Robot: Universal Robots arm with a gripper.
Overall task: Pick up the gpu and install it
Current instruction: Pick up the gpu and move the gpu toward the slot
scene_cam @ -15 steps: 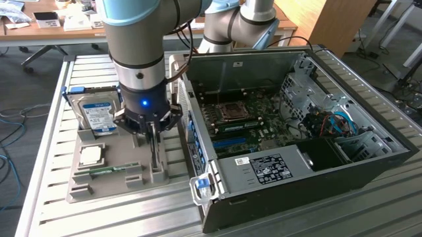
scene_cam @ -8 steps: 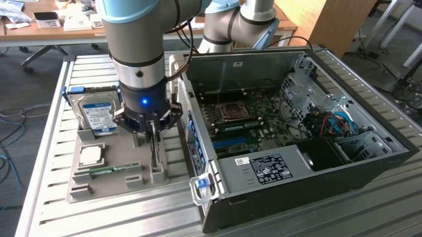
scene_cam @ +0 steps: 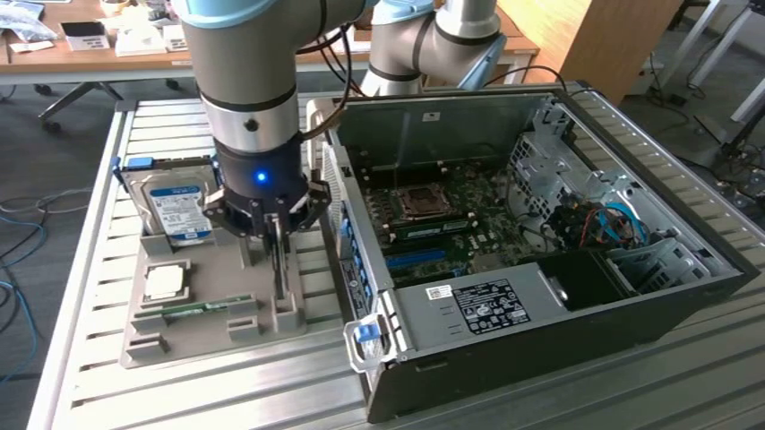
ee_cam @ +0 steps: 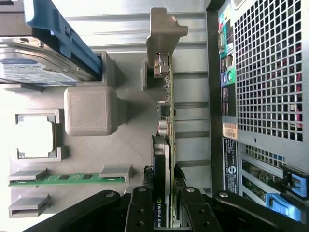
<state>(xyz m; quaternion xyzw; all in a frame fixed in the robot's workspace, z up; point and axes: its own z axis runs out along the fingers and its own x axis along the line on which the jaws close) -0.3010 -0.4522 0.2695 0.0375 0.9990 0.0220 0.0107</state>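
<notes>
Tool [ee_cam: 162,171] pinching the gpu [ee_cam: 160,150] on both faces, card on edge just above grey tray [scene_cam: 203,313] — drive [scene_cam: 177,206] near, open case [scene_cam: 538,224] just beside

Items counted were as follows. Holder tray [scene_cam: 227,278]: qty 1. On or just above it were gpu [ee_cam: 166,154], qty 1; hard drive [scene_cam: 179,210], qty 1; CPU chip [scene_cam: 164,282], qty 1; memory stick [scene_cam: 197,309], qty 1. PC case [scene_cam: 669,305] — qty 1. Robot arm [scene_cam: 245,81] w/ gripper [ee_cam: 163,174] — qty 1 ea.
</notes>
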